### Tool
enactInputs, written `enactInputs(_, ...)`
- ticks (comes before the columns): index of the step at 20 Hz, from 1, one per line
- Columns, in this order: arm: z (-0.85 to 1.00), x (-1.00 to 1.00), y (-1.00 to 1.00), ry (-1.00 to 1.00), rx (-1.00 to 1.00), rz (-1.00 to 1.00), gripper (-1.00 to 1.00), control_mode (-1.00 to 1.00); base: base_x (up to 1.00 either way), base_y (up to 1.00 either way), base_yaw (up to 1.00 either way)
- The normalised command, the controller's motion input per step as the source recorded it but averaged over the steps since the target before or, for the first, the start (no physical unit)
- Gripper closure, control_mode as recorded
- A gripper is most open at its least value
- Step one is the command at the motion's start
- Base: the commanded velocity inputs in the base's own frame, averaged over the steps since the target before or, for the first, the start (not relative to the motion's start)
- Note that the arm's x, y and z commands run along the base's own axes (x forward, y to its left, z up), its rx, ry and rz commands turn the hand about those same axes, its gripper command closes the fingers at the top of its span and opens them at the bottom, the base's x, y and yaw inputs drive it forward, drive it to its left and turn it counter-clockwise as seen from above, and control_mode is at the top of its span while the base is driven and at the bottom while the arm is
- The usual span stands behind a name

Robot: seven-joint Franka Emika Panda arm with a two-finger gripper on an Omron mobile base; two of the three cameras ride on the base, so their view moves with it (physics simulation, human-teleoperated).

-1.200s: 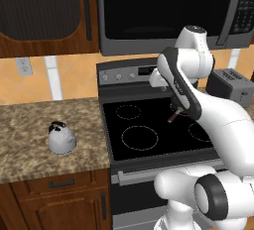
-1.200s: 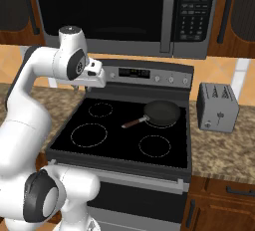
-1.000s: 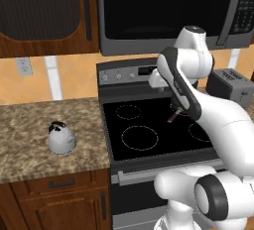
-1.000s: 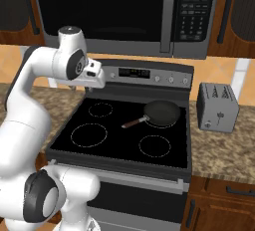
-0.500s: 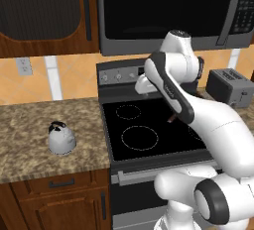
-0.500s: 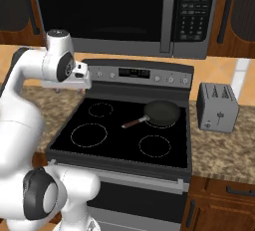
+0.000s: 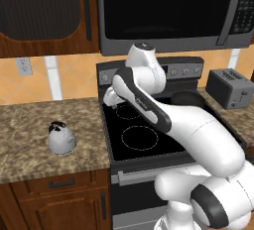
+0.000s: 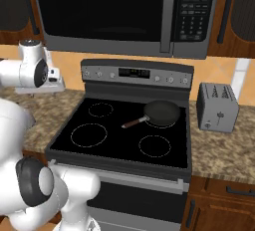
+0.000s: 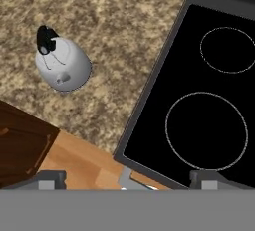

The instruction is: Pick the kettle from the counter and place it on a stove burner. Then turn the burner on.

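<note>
**Q:** Kettle (image 7: 61,138) first: where does it sit?

**A:** Upright on the brown granite counter (image 7: 30,125), left of the black glass cooktop (image 7: 144,135), well clear of its edge and a little back from the counter's front lip. From my hand camera it shows as a silver dome (image 9: 63,64) with its black knob and arched handle on top, alone on the stone.

**Q:** And your claw?

**A:** My gripper (image 7: 113,96) hangs above the cooktop's left edge, near its front corner, jaws spread wide, pinching nothing. It looks down across the seam where stove meets counter.

**Q:** So which way does the kettle lie from it?

**A:** To my left, a little farther back on the counter, and well below. Nothing stands between us. As I judge it, the coming move is a sweep leftward off the stove, then a descent over the dome, and everything hangs on lining my jaws across the arched handle; its exact heading is hard to read from up here.

**Q:** The target afterwards?

**A:** The largest ring, the stove burner (image 7: 140,137), front left on the glass, the ring nearest the kettle. A black frying pan (image 8: 162,113) occupies the rear right.
</note>
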Motion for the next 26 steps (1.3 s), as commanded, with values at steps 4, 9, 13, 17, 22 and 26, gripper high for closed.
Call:
enactInputs(4, -0.33, 0.28, 1.0, 0.0, -0.01, 0.06, -1.0, -1.0, 0.0, 0.0, 0.0)
enactInputs(9, -0.19, 0.31, 1.0, 0.0, -0.02, 0.01, -1.0, -1.0, 0.0, 0.0, 0.0)
enactInputs(13, 0.0, 0.29, 1.0, 0.0, -0.02, 0.0, -1.0, -1.0, 0.0, 0.0, 0.0)
enactInputs(17, 0.0, 0.22, 0.67, 0.0, 0.0, 0.0, -1.0, -1.0, 0.0, 0.0, 0.0)
enactInputs(22, -0.1, 0.05, 0.19, 0.0, -0.01, 0.0, -1.0, -1.0, 0.0, 0.0, 0.0)
enactInputs(26, -0.28, 0.21, 0.13, 0.0, 0.0, 0.0, -1.0, -1.0, 0.0, 0.0, 0.0)
